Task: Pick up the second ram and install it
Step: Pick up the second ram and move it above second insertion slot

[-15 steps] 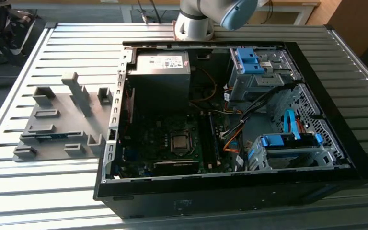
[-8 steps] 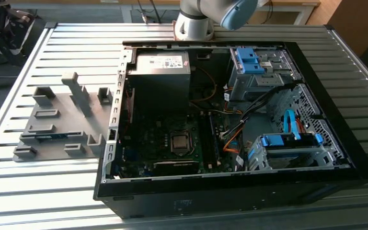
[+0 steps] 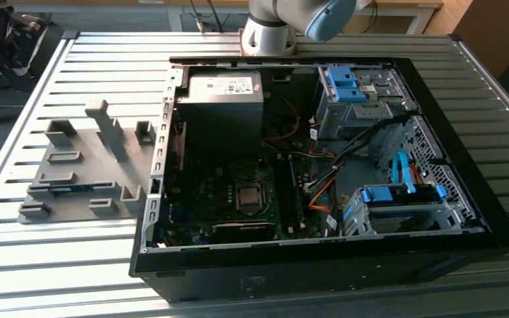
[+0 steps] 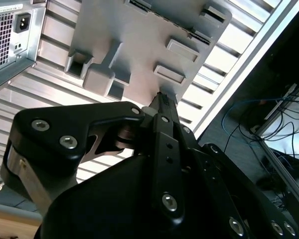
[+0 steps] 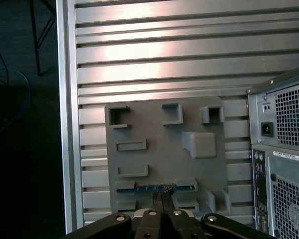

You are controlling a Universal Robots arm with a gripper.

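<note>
My gripper [image 5: 162,195] is closed, empty. The second ram [image 5: 137,188] — light, stiff, likely fragile — sits edge-up in the grey fixture plate [image 5: 159,149]; I'd pinch its flat faces mid-length.

In the first wrist view we see just a thin blue edge of the second ram [image 5: 134,188], sunk in the grey fixture plate [image 5: 159,159], its middle behind the gripper [image 5: 162,195]. At the top of the exterior view the arm [image 3: 268,30] is cut off by the frame's edge.

Blue-green second ram [image 5: 134,188] sits edgewise, seemingly in the fixture plate [image 5: 159,149].
</note>
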